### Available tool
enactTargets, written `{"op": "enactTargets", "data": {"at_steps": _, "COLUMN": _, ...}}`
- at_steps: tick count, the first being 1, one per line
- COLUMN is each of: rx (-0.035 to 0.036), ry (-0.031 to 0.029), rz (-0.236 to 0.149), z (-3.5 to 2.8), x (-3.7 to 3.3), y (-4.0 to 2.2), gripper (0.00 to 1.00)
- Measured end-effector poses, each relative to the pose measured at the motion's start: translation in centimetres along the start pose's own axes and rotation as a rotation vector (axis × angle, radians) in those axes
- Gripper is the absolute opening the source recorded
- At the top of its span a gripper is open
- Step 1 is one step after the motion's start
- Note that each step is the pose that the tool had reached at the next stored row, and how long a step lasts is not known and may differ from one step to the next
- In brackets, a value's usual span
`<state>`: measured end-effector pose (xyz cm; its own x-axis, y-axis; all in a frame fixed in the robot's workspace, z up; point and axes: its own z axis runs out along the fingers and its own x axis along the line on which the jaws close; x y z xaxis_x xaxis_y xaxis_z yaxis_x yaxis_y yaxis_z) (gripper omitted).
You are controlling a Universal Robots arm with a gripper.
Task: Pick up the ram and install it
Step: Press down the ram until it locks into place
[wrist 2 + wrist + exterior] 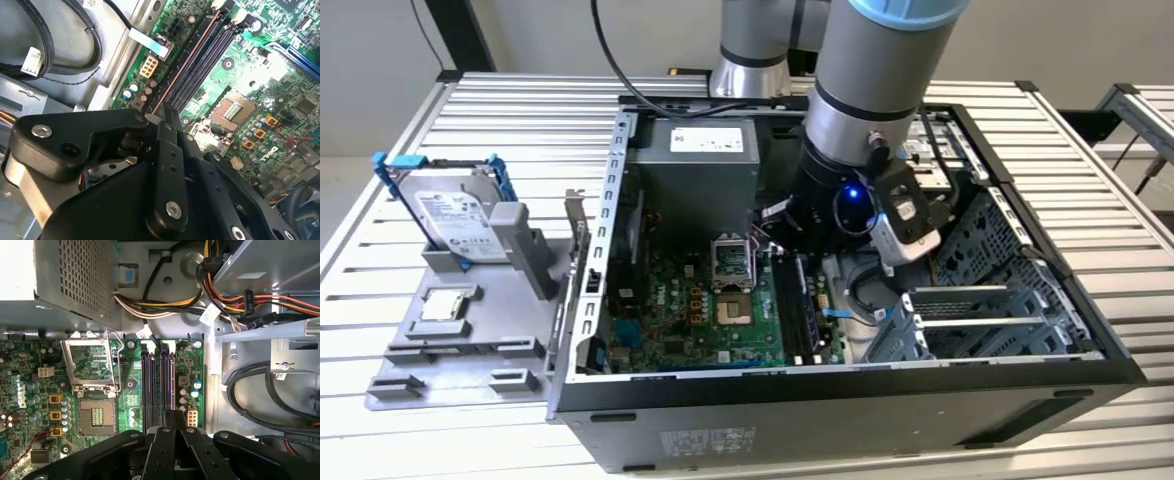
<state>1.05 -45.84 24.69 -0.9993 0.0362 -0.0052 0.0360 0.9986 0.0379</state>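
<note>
The ram (192,55) is a long thin dark stick standing on edge along the memory slots (157,385) of the motherboard (680,310), on the side towards the board's edge. In the exterior view the ram (790,305) shows as a dark strip inside the open computer case (854,400). My gripper (166,111) is down inside the case at one end of the stick, its black fingers (170,135) pressed together on the ram's edge. The first wrist view shows the gripper (175,416) right over that end of the slots. How deep the stick sits in its slot is hidden.
An open processor socket (95,415) lies beside the slots. The power supply (700,165) and bundled cables (165,305) crowd the back of the case, and a drive cage (987,300) fills the exterior view's right. Outside, a grey tray (454,350) holds a hard drive (454,215) and a processor chip (444,303).
</note>
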Motion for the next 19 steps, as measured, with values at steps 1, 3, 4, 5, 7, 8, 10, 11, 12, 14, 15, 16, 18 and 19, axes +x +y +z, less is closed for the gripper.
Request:
{"op": "enactTargets", "data": {"at_steps": 1, "rx": -0.0160, "ry": 0.0013, "rz": 0.000, "z": 0.01, "x": -0.01, "y": -0.05, "gripper": 0.00}}
{"op": "enactTargets", "data": {"at_steps": 3, "rx": -0.0182, "ry": 0.0027, "rz": 0.000, "z": 0.01, "x": -0.01, "y": -0.05, "gripper": 0.00}}
{"op": "enactTargets", "data": {"at_steps": 4, "rx": -0.0182, "ry": 0.0028, "rz": 0.000, "z": 0.01, "x": -0.01, "y": -0.05, "gripper": 0.00}}
{"op": "enactTargets", "data": {"at_steps": 5, "rx": -0.0183, "ry": 0.0028, "rz": 0.000, "z": 0.01, "x": -0.01, "y": -0.05, "gripper": 0.00}}
{"op": "enactTargets", "data": {"at_steps": 7, "rx": -0.0180, "ry": 0.0033, "rz": -0.011, "z": 0.01, "x": -0.01, "y": -0.06, "gripper": 0.00}}
{"op": "enactTargets", "data": {"at_steps": 8, "rx": -0.0180, "ry": 0.0038, "rz": -0.021, "z": 0.01, "x": -0.01, "y": -0.06, "gripper": 0.00}}
{"op": "enactTargets", "data": {"at_steps": 10, "rx": -0.0180, "ry": 0.0052, "rz": -0.051, "z": 0.00, "x": -0.01, "y": -0.06, "gripper": 0.00}}
{"op": "enactTargets", "data": {"at_steps": 11, "rx": -0.0180, "ry": 0.0060, "rz": -0.068, "z": 0.00, "x": -0.01, "y": -0.06, "gripper": 0.00}}
{"op": "enactTargets", "data": {"at_steps": 12, "rx": -0.0182, "ry": 0.0069, "rz": -0.086, "z": 0.00, "x": -0.01, "y": -0.06, "gripper": 0.00}}
{"op": "enactTargets", "data": {"at_steps": 14, "rx": -0.0183, "ry": 0.0085, "rz": -0.122, "z": 0.00, "x": -0.01, "y": -0.06, "gripper": 0.00}}
{"op": "enactTargets", "data": {"at_steps": 15, "rx": -0.0184, "ry": 0.0094, "rz": -0.141, "z": 0.00, "x": -0.01, "y": -0.06, "gripper": 0.00}}
{"op": "enactTargets", "data": {"at_steps": 16, "rx": -0.0184, "ry": 0.0103, "rz": -0.159, "z": 0.00, "x": -0.01, "y": -0.06, "gripper": 0.00}}
{"op": "enactTargets", "data": {"at_steps": 18, "rx": -0.0185, "ry": 0.0120, "rz": -0.196, "z": 0.00, "x": -0.01, "y": -0.06, "gripper": 0.00}}
{"op": "enactTargets", "data": {"at_steps": 19, "rx": -0.0186, "ry": 0.0128, "rz": -0.213, "z": 0.00, "x": -0.01, "y": -0.06, "gripper": 0.00}}
